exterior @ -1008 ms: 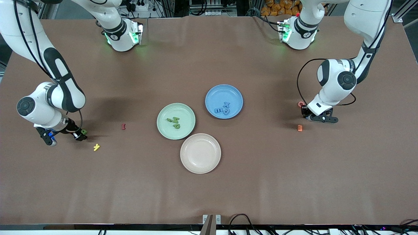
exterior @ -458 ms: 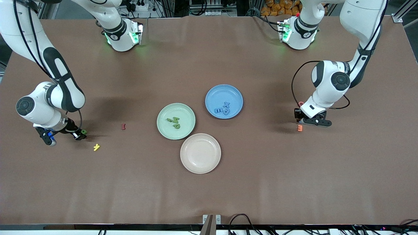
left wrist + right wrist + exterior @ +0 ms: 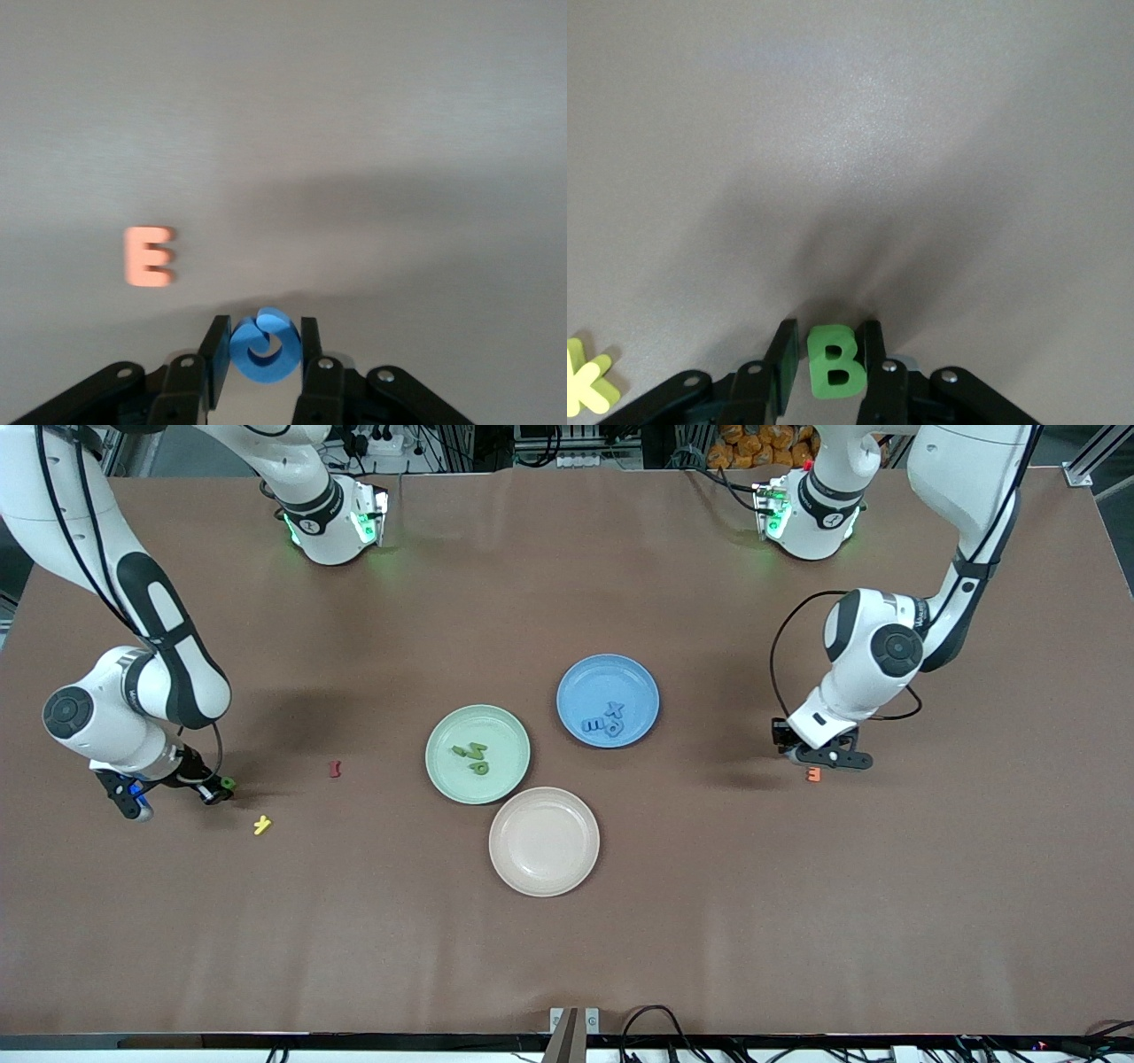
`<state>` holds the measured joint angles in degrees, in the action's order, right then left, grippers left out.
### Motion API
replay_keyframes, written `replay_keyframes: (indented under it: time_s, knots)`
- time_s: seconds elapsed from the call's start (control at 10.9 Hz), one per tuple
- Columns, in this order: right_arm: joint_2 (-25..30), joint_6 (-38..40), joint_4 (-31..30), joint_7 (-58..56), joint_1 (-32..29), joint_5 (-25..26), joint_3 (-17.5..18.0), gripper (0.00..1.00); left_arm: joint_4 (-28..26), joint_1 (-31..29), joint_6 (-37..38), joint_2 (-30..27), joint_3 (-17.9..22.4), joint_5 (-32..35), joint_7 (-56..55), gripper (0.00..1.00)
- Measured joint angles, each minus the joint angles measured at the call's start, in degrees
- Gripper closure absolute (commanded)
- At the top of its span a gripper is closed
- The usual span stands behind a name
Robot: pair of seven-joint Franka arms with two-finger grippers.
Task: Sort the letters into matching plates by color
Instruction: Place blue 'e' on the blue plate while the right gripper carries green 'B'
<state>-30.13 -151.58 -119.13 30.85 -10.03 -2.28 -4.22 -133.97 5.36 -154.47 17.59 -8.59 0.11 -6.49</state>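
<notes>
Carried toward the blue plate (image 3: pixel 608 700): blue letter (image 3: pixel 263 346), pinched in left gripper (image 3: pixel 819 755). Right gripper (image 3: pixel 217 790) closing on green B (image 3: pixel 832 361); lift next, then green plate (image 3: pixel 477 754).

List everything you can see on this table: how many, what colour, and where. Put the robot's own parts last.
Table: one, brown.
Green plate: one, mid-table.
Blue plate: one, beside green plate, farther from camera.
Cream plate: one, nearest camera.
Green letters: three, in green plate.
Blue letters: three, in blue plate.
Red letter: one, toward right arm's end.
Yellow letter: one, nearer camera than red letter.
Orange letter: one, toward left arm's end.
Green B: one, in right claw.
Blue letter: one, in left claw.
Right claw: closing on green B.
Left claw: closed on blue letter, by orange letter.
</notes>
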Motion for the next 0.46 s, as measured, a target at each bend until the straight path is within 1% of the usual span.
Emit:
replay_keyframes:
  time_s: [0.27,0.37,0.46]
  knots:
    - [0.0,0.1,0.0,-2.8,0.0,0.1,0.1,0.71,2.8,1.0,4.7,-0.3,-3.1,0.0,-5.1,1.00]
    - [0.0,0.1,0.0,-6.4,0.0,0.1,0.1,0.75,3.3,1.3,5.5,-0.4,-3.7,0.0,-6.2,1.00]
    - [0.0,0.5,0.2,-10.3,0.0,0.1,0.3,0.75,3.6,1.6,6.3,-0.4,-4.2,0.0,-7.4,1.00]
